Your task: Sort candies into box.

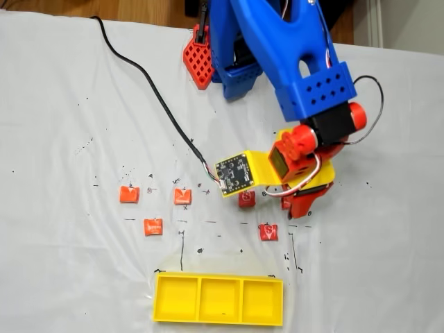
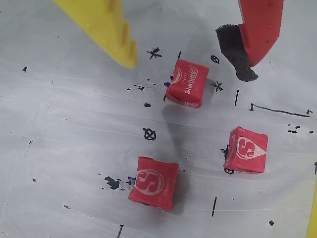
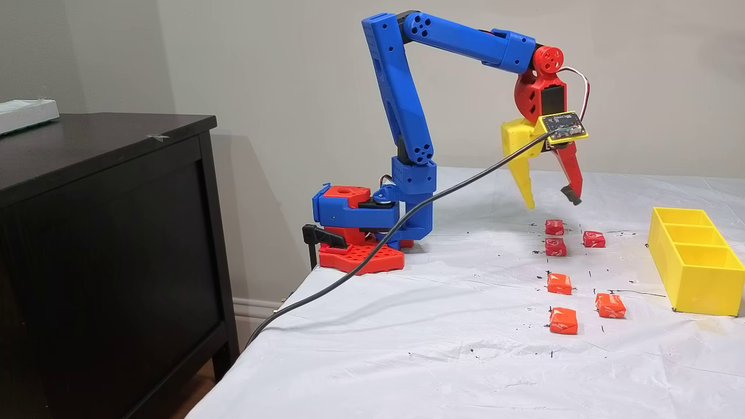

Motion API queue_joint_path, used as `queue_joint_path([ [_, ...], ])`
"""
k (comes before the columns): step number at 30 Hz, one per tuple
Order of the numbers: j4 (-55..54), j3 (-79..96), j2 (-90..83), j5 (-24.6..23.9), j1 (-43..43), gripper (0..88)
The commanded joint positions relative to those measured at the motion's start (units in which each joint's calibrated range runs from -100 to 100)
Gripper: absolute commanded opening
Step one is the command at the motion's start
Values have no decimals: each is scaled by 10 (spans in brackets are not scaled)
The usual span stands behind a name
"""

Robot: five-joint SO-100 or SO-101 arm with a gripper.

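Blue plastic arm rises from its red-and-blue base at the left of a fixed view, bends sharply at the top and reaches right, wrist pointing down. Its pincer hangs above the white-covered counter, yellow and red fingers spread wide, holding nothing. Six candies lie loose on the cloth below and toward the camera. Farther right, the yellow box sits with its three compartments bare. In the wrist view, three candies lie under the spread fingers.
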Motion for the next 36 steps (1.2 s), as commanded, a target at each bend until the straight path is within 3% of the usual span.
queue_joint_path([
  [1,-7,-63,28,4,-11,276],
  [6,-21,-67,54,-1,-14,353],
  [24,-82,-51,89,0,-24,287],
  [36,-105,-40,134,2,-31,290],
])
